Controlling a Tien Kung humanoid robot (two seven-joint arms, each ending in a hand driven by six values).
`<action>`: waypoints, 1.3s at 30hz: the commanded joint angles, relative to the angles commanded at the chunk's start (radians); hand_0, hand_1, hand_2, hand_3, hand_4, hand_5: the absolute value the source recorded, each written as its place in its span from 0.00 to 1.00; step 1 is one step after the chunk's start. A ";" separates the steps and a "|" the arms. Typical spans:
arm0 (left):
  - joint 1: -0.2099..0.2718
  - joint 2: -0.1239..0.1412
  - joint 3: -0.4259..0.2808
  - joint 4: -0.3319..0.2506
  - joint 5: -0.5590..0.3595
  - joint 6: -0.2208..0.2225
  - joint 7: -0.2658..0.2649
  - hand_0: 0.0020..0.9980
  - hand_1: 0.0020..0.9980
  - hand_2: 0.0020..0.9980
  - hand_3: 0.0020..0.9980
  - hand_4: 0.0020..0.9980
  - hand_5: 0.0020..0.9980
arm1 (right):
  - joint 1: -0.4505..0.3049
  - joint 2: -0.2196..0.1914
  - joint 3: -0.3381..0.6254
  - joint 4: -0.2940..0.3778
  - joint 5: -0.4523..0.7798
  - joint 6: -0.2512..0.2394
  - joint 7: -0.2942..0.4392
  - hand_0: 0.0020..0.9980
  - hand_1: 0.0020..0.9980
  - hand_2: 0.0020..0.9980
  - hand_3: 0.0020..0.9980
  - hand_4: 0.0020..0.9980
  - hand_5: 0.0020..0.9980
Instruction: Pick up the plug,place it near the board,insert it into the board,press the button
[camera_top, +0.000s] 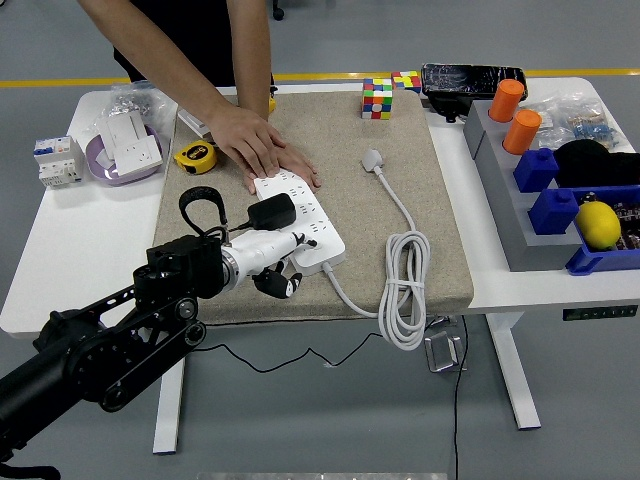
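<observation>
White board (305, 215) lying diagonally – black plug (271, 212) inserted, person's hand (255, 145) steadying it

A white rectangular table (70, 255) carries a beige fabric mat (440, 215), a lilac bowl (100, 165), a white circuit breaker (55, 160) and a grey plastic organiser (520, 225) at right

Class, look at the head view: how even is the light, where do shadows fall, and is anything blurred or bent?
Head view: the light is soft and even, with no strong glare; a faint shadow lies beside the white power strip on the beige mat; the left hand looks slightly soft, the black plug sharp; the table edges appear straight.
</observation>
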 joint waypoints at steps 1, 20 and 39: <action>0.001 0.001 0.001 0.000 0.001 0.001 -0.001 0.12 0.06 0.17 0.96 0.44 0.17 | 0.000 0.000 -0.001 0.000 0.001 0.000 0.001 1.00 0.93 0.86 0.86 1.00 1.00; -0.006 0.006 0.019 -0.035 0.010 0.012 -0.020 0.12 0.06 0.17 0.95 0.45 0.16 | 0.004 -0.002 -0.001 0.001 0.002 0.000 0.001 1.00 0.93 0.86 0.86 1.00 1.00; -0.009 0.006 0.042 0.012 0.035 0.006 -0.032 0.12 0.06 0.17 0.93 0.45 0.15 | 0.004 -0.002 -0.002 -0.001 0.004 -0.001 0.001 1.00 0.93 0.86 0.86 1.00 1.00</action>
